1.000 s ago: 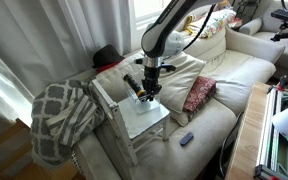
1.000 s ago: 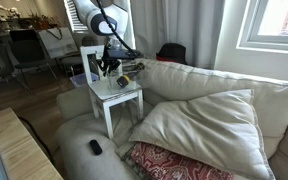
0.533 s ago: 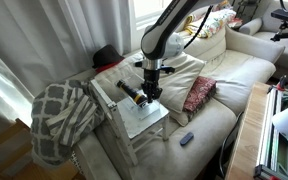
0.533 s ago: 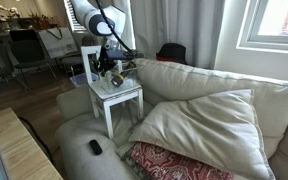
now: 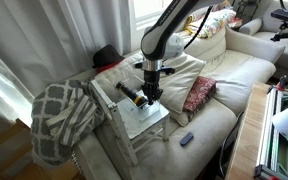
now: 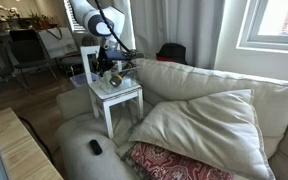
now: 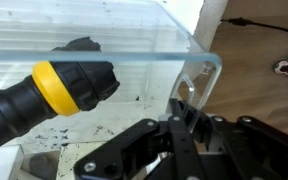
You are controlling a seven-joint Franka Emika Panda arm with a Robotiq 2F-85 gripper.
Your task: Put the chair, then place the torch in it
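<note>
The small white chair (image 5: 146,120) stands on the cream sofa, also seen as the chair (image 6: 121,96) from the front. The black torch (image 5: 132,94) with its yellow band lies in a clear plastic box on the seat. In the wrist view the torch (image 7: 54,90) lies at the left in the box, its yellow section toward the middle. My gripper (image 5: 151,93) hangs just above the seat next to the torch. Its fingers (image 7: 180,130) are nearly together, and the gripper (image 7: 179,118) is shut on the clear plastic box, with the torch off to one side.
A grey patterned blanket (image 5: 64,115) is draped beside the chair. A red patterned cushion (image 5: 198,93) and a small dark remote-like object (image 5: 186,138) lie on the sofa. A large cream cushion (image 6: 199,125) fills the sofa's middle. Wooden floor lies past the chair's edge.
The jaws have closed further over the last second. The torch has settled flatter in the box beside them. The arm has barely shifted.
</note>
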